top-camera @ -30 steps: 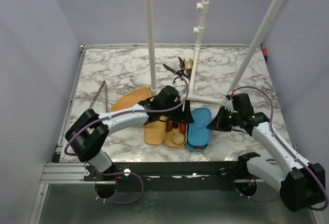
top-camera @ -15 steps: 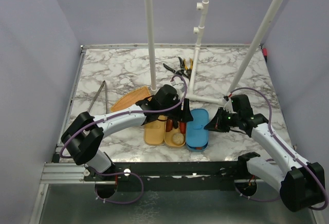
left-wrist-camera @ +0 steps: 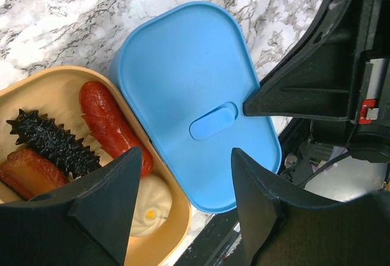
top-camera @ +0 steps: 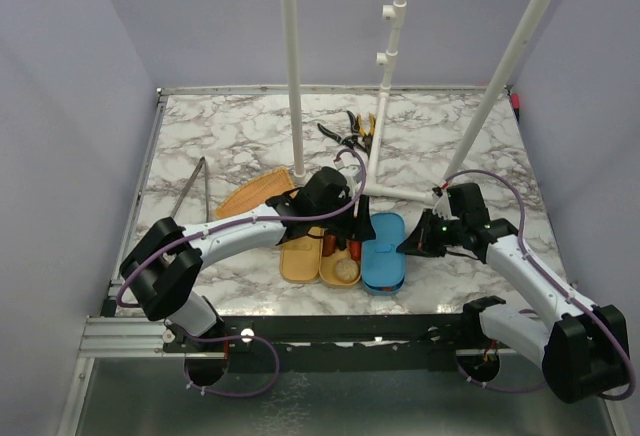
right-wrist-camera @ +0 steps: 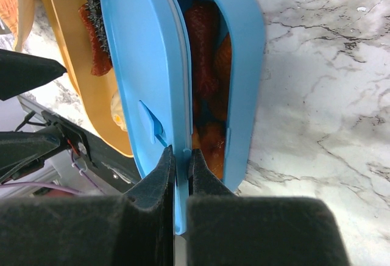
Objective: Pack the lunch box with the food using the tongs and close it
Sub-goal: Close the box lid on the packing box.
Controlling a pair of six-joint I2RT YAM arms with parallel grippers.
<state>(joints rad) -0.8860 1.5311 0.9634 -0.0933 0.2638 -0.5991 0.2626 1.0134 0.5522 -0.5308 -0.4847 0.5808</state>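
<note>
The lunch box has a tan tray (left-wrist-camera: 36,95) and a blue lid (left-wrist-camera: 183,77). The food in the tray is a red sausage (left-wrist-camera: 109,125), a black spiky piece (left-wrist-camera: 52,141), a brown-orange piece (left-wrist-camera: 24,171) and a beige ball (left-wrist-camera: 152,208). My right gripper (right-wrist-camera: 181,153) is shut on the right edge of the lid (right-wrist-camera: 134,64), which stands tilted up. Red and orange food (right-wrist-camera: 204,40) shows in the blue part under it. My left gripper (left-wrist-camera: 186,156) hangs open over the tray and lid, holding nothing. The grey tongs (top-camera: 195,186) lie at the left of the table.
Black-and-yellow pliers (top-camera: 350,131) lie at the back by the white poles (top-camera: 292,76). An orange plate (top-camera: 255,194) sits behind the left arm. The lunch box (top-camera: 385,256) is close to the table's near edge, with dark rails just beyond.
My right gripper has shifted slightly left with the lid's edge in it. The left arm's elbow has moved a little; its gripper stays open above the box.
</note>
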